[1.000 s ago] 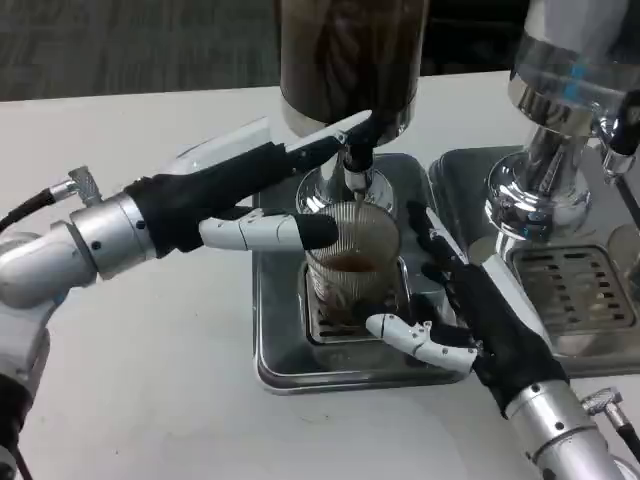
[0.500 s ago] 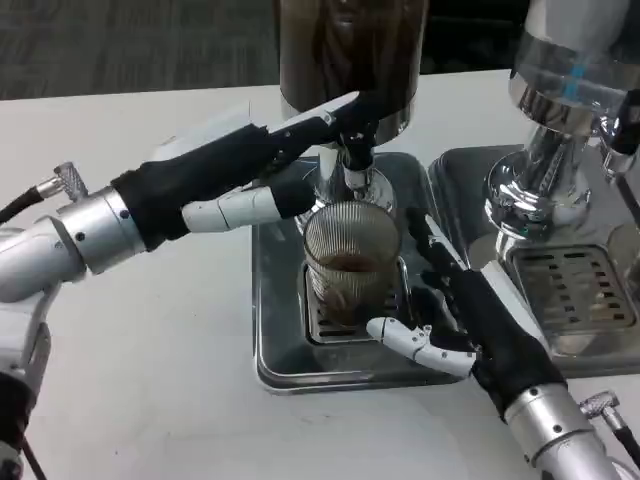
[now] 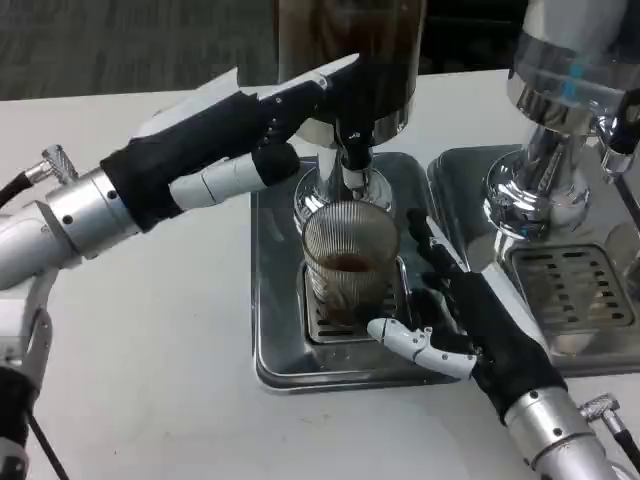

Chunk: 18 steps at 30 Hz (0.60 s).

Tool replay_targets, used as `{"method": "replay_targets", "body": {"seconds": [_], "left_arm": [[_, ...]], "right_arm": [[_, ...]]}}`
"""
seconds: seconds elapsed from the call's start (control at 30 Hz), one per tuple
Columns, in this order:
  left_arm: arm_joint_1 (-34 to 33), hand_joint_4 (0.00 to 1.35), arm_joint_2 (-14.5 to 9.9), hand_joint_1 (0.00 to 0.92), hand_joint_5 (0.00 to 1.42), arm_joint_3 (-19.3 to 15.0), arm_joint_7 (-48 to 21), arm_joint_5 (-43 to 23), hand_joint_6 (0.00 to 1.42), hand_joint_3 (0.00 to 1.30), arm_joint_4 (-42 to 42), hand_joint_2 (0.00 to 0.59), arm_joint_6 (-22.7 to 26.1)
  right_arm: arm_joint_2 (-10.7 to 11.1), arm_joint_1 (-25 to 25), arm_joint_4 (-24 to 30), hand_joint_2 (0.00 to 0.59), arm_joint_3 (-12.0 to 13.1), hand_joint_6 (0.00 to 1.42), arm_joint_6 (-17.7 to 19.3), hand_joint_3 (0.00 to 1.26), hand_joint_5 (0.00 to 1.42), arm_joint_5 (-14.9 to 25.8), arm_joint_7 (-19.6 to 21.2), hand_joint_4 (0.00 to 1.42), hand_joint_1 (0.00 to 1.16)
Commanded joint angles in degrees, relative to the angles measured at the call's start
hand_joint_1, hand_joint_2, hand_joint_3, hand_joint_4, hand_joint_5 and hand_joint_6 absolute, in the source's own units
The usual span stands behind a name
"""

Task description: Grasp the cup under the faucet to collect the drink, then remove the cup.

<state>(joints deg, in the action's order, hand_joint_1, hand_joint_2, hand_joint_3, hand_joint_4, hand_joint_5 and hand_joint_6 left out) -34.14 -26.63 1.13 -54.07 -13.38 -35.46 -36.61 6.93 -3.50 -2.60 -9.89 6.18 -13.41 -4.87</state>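
A ribbed clear cup (image 3: 349, 262) with a little brown drink at its bottom stands on the drain grate (image 3: 325, 322) under the faucet (image 3: 353, 166) of the dark drink dispenser (image 3: 345, 55). My right hand (image 3: 470, 325) lies beside the cup on its right, fingers spread along the cup's side, thumb reaching across the grate in front of it; whether it touches the glass is unclear. My left hand (image 3: 240, 145) is raised at the dispenser, its fingertips up by the faucet lever, holding nothing.
The cup's steel drip tray (image 3: 275, 340) sits mid-table. A second dispenser with a chrome base (image 3: 540, 190) and its own tray (image 3: 580, 290) stands at the right, close to my right forearm. White table (image 3: 150, 350) spreads left and front.
My left hand has lifted a little higher by the faucet lever. The right hand has stayed beside the cup. The pour seen a second ago has ended.
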Motion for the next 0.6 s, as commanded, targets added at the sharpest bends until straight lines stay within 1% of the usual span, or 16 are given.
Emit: {"method": "replay_targets", "body": {"seconds": [0.03,0.4,0.53,0.6], "left_arm": [[0.6,0.00,-0.1,0.000,0.00,-1.6,-1.1,-2.3,0.01,0.05,2.7,0.028,1.7],[2.8,0.00,-0.5,0.000,0.00,-4.9,-2.0,-7.1,0.05,0.07,11.6,0.032,5.8],[6.0,0.00,-1.9,0.000,0.00,-6.0,-1.4,-7.0,0.06,0.08,16.4,0.032,6.1],[7.8,0.00,-2.3,0.000,0.01,-6.7,-1.0,-7.3,0.06,0.09,18.4,0.033,6.5]], "right_arm": [[-0.4,-0.4,-0.2,0.233,0.1,0.06,1.2,0.00,0.00,0.8,0.5,0.00,0.73],[-0.5,0.0,-0.5,0.233,0.3,0.06,1.7,0.00,0.00,1.2,0.5,0.00,0.72],[-0.4,0.0,-1.0,0.238,0.6,0.05,2.1,0.00,0.00,1.6,0.5,0.00,0.71],[-0.2,0.0,-1.1,0.228,0.7,0.05,2.4,0.00,0.00,1.8,0.6,0.00,0.70]]}}
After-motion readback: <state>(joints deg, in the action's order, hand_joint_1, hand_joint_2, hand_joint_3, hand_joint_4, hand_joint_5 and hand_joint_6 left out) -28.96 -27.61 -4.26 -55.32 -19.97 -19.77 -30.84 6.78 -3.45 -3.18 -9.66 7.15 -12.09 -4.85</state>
